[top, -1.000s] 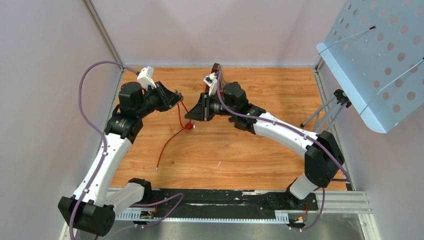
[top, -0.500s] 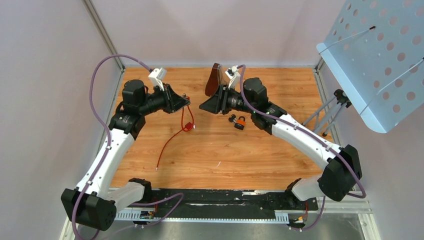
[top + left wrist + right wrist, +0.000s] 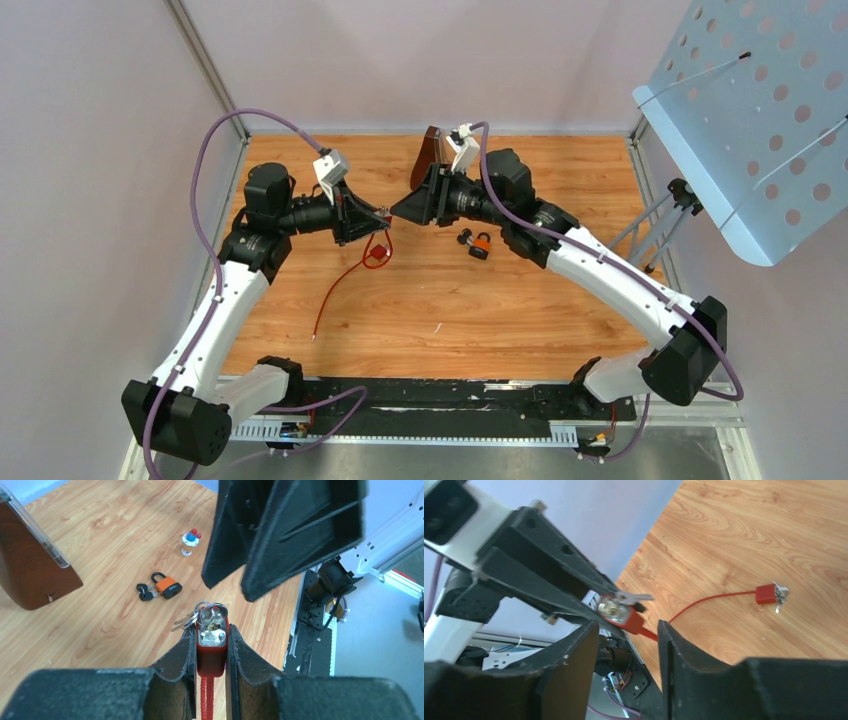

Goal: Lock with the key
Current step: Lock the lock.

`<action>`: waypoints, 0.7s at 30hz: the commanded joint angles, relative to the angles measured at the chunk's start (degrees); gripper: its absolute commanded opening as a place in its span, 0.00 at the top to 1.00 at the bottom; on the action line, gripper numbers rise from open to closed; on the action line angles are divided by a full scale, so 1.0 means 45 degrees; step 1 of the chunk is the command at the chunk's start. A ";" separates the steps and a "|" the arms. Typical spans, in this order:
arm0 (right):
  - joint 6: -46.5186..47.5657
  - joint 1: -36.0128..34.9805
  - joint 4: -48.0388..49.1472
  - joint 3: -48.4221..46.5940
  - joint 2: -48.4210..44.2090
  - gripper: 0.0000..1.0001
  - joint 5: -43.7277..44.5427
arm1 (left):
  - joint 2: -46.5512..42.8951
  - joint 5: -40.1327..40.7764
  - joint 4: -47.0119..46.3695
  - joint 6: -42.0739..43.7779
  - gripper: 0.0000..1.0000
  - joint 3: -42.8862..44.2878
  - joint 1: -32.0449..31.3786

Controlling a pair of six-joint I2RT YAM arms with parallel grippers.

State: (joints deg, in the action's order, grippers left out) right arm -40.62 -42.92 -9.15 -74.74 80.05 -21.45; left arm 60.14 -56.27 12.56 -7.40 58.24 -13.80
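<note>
plug [image 3: 766, 595]: red cable end, lying mid-table [image 3: 500, 320].
left gripper [image 3: 383, 219]: pinching the red cable lock [image 3: 212, 652] above the table's middle.
key bunch [image 3: 210, 614]: at the lock's end face, along its long axis.
right gripper [image 3: 628, 630]: spread, facing the key end, just beyond it; the free arm.
writing: orange padlock [image 3: 166, 586] lettering unreadable.

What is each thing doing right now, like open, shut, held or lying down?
Left jaws: shut on the red metal lock body.
Right jaws: open, holding nothing.
Silver keys: at the red lock's top end.
Orange padlock: lying on the wooden table, unheld.
Brown wooden metronome: standing upright.
</note>
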 commanded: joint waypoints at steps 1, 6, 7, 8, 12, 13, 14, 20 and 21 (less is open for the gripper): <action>0.0882 -0.0791 -0.0576 -0.1301 -0.0015 0.59 0.1539 | -0.0303 -0.0653 -0.0084 0.1204 1.00 0.0239 0.0001; 0.1578 -0.1473 -0.0749 -0.1952 0.0293 0.70 0.2108 | -0.0418 -0.0442 0.0534 0.1622 1.00 0.0280 0.0001; 0.1685 -0.1554 -0.0786 -0.2032 0.0382 0.71 0.2120 | -0.0440 -0.0405 0.0614 0.1623 1.00 0.0281 0.0001; 0.1747 -0.1613 -0.0851 -0.2132 0.0466 0.72 0.2139 | -0.0447 -0.0396 0.0621 0.1629 1.00 0.0281 0.0006; 0.2057 -0.1807 -0.1217 -0.2372 0.0765 0.72 0.2762 | -0.0511 -0.0271 0.0632 0.1625 1.00 0.0281 0.0001; 0.2157 -0.1918 -0.1384 -0.2503 0.0824 0.70 0.3113 | -0.0522 -0.0152 0.0619 0.1625 1.00 0.0281 0.0001; 0.2311 -0.2000 -0.1519 -0.2589 0.0869 0.69 0.3440 | -0.0539 -0.0103 0.0606 0.1625 1.00 0.0266 0.0001; 0.2725 -0.2257 -0.1917 -0.2951 0.1318 0.75 0.4007 | -0.0533 0.0088 0.0540 0.1625 1.00 0.0218 0.0001; 0.2746 -0.2296 -0.2008 -0.2997 0.1377 0.75 0.4020 | -0.0543 0.0172 0.0545 0.1625 1.00 0.0220 0.0001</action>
State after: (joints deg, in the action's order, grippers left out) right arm -30.68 -52.49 -16.34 -85.14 84.93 -6.44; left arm 59.20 -55.77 16.95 -1.10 58.24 -13.80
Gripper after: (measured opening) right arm 0.264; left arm 0.238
